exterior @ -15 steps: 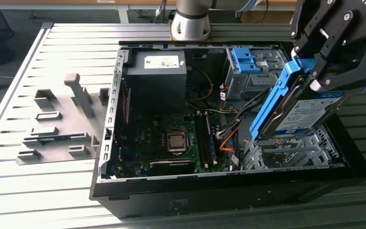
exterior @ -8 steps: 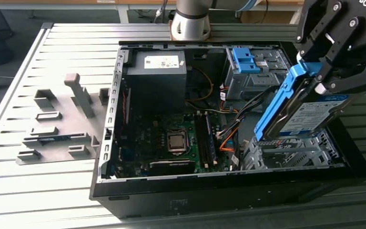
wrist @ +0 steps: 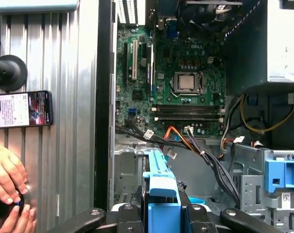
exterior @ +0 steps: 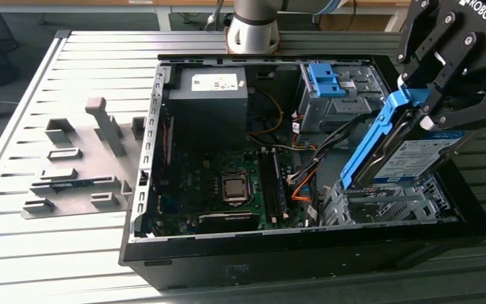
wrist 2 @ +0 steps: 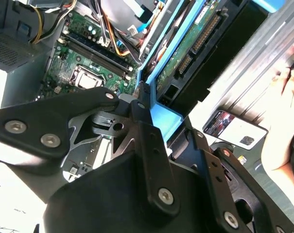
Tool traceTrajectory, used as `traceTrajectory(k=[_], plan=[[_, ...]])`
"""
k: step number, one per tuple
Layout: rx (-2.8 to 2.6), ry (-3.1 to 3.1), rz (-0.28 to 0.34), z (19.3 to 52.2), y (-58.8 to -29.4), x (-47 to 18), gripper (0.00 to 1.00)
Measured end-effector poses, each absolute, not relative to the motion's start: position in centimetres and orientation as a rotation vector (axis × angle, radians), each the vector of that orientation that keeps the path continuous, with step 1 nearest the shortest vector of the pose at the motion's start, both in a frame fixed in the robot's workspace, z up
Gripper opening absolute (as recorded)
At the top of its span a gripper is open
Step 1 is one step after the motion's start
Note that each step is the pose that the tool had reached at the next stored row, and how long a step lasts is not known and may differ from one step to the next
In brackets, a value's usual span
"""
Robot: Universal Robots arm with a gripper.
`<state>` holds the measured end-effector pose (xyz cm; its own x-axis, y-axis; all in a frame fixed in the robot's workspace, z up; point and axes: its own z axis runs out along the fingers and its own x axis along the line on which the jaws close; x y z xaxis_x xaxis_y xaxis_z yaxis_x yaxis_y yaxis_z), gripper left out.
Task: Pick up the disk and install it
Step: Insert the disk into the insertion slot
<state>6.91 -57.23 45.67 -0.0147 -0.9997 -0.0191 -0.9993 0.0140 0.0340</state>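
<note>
Gripper (exterior: 425, 107) clamped on disk (exterior: 405, 158), which hangs tilted on edge just above drive cage (exterior: 391, 204). Risk: tilt could jam 1 rail on cage rim; cables (exterior: 304, 180) beside cage may snag.

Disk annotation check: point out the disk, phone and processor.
disk (exterior: 416, 161), exterior view, on its white label.
phone (wrist: 21, 109), first wrist view, on its screen.
processor (wrist: 186, 82), first wrist view, on its metal lid.

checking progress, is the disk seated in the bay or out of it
Out. The disk hangs tilted in the pincer, most of it standing clear above the metal bay, not seated.
</note>
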Motion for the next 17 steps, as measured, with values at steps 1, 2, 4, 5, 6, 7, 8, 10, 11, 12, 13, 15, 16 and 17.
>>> traceTrajectory(k=[1,2,4,5,6,7,8,10,11,12,13,15,16,17], plan=[[2.198,-2.230,-0.059,45.6,-57.2,7.0,0.36],[2.198,-2.230,-0.059,45.6,-57.2,7.0,0.36],[2.198,-2.230,-0.059,45.5,-57.2,7.1,0.36],[2.198,-2.230,-0.059,45.4,-57.2,7.2,0.36],[2.198,-2.230,-0.058,45.4,-57.2,7.2,0.36],[2.198,-2.231,-0.057,45.4,-57.2,7.2,0.36],[2.198,-2.232,-0.056,45.3,-57.2,7.2,0.36],[2.196,-2.235,-0.055,45.2,-57.2,7.3,0.36],[2.195,-2.238,-0.055,45.1,-57.2,7.3,0.36],[2.192,-2.240,-0.055,45.1,-57.2,7.4,0.36],[2.191,-2.242,-0.055,45.0,-57.2,7.5,0.36],[2.189,-2.243,-0.054,44.8,-57.2,7.6,0.36],[2.188,-2.244,-0.054,44.7,-57.2,7.6,0.36],[2.187,-2.245,-0.054,44.6,-57.2,7.6,0.36]])
